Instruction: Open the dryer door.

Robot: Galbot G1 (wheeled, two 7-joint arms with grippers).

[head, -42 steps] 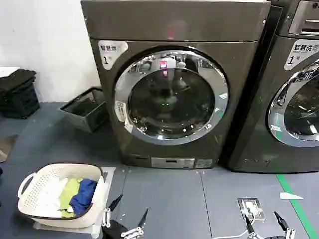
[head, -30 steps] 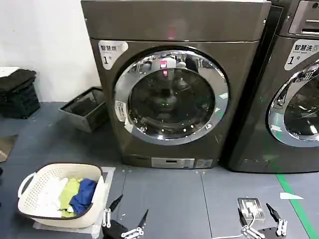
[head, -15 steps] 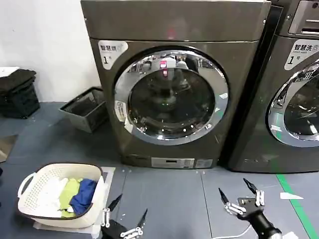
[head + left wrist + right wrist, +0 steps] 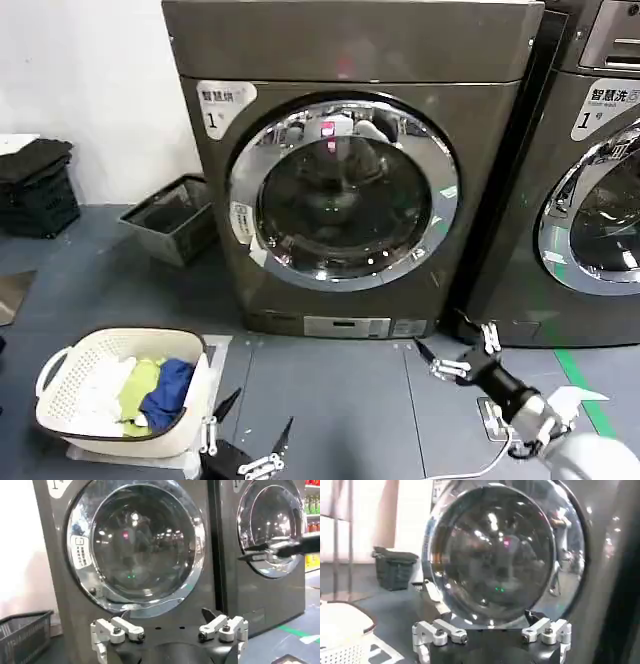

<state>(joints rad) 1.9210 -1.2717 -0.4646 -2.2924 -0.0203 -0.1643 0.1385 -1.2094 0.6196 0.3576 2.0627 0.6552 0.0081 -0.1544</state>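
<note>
The dryer door (image 4: 343, 192), a chrome ring round dark glass, stands shut on the bronze-grey machine facing me. My right gripper (image 4: 443, 338) hovers open above the floor, just in front of the machine's lower right corner and below the door. In the right wrist view the dryer door (image 4: 495, 555) looms close ahead of the right gripper (image 4: 490, 630), whose fingers are spread with nothing between them. My left gripper (image 4: 260, 415) stays low near the floor, open. From the left wrist view, the dryer door (image 4: 137, 545) lies ahead of the left gripper (image 4: 170, 626).
A second machine (image 4: 590, 200) with a like chrome door stands right of the dryer. A laundry basket (image 4: 120, 390) of clothes sits at the lower left, a grey bin (image 4: 175, 215) beside the dryer, black crates (image 4: 35, 185) by the wall. A small white box (image 4: 492, 418) lies on the floor.
My right gripper has risen from the floor at the lower right and travelled forward and leftward to the dryer's lower right corner. The left gripper and the door have stayed put.
</note>
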